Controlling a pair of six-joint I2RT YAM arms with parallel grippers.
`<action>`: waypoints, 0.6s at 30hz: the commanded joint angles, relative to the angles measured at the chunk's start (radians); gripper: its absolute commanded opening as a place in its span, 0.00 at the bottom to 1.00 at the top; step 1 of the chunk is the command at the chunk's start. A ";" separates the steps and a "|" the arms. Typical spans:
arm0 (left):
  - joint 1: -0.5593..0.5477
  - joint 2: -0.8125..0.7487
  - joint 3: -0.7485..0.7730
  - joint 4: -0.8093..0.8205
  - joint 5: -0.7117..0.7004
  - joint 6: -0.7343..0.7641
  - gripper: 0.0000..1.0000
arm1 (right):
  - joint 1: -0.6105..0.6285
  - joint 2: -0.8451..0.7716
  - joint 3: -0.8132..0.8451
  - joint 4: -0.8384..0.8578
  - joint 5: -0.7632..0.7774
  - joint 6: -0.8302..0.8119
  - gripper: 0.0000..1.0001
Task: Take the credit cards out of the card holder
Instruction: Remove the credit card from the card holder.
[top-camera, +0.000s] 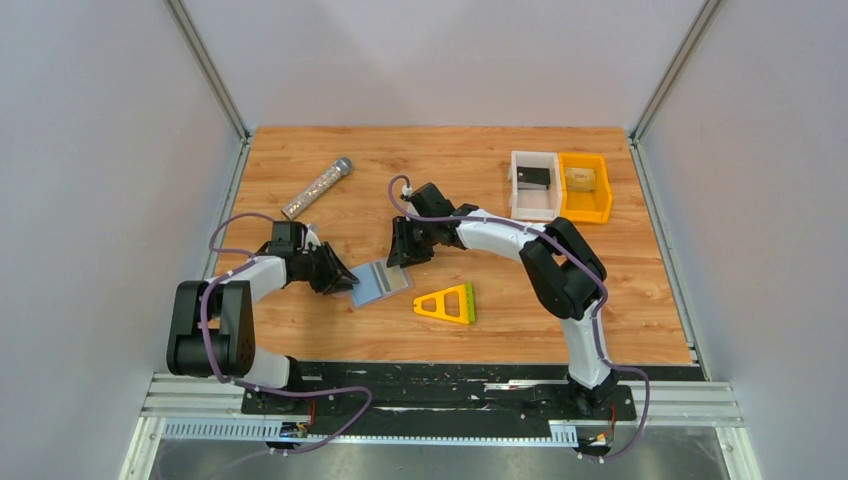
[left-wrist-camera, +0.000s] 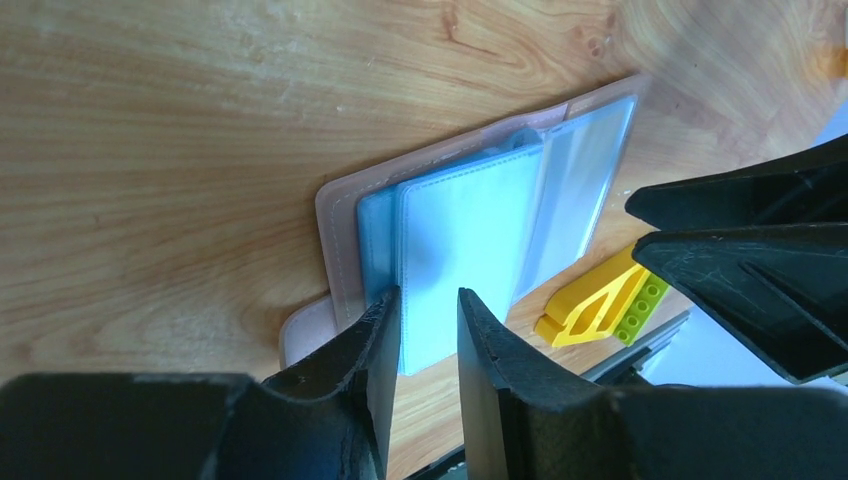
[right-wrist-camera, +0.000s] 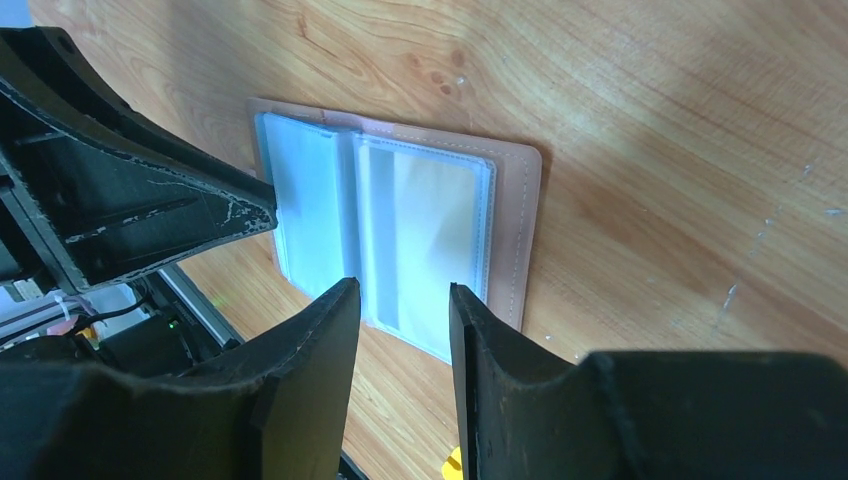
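Wood-grain tabletop carrying one card holder, lying open and flat near its middle, between the two arms. The open holder's long axis runs from near left to far right, from one end effector toward the other; its fold crosses that line. Its left part looks grey-blue and its right part tan.

In the wrist views the cover is pink-tan with a stitched edge, and clear plastic sleeves are fanned over it; at least two leaves show. A faint tan tint lies behind the right-hand leaf. Whether this is one of the credit cards cannot be told, so the cards cannot be counted.

Left end effector: at the holder's left end, fingers apart, a sleeve edge visible in the gap and nothing clamped. Right end effector: over the holder's far right end, fingers likewise apart, with a sleeve seen between them.

Other items, counted:
- One yellow triangular frame with a green edge, just right of the holder.
- One speckled cylinder with a grey rounded head, at far left.
- Two bins side by side at far right, one white bin and one orange bin, each holding a small object.
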 joint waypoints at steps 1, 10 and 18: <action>-0.007 0.035 -0.013 0.057 0.012 -0.003 0.34 | -0.004 0.024 0.009 0.007 -0.007 -0.012 0.39; -0.009 0.050 -0.020 0.058 0.000 0.004 0.30 | -0.002 0.063 0.017 0.007 -0.007 -0.011 0.39; -0.009 0.052 -0.018 0.044 -0.009 0.009 0.30 | -0.004 0.069 0.027 0.011 -0.054 -0.002 0.39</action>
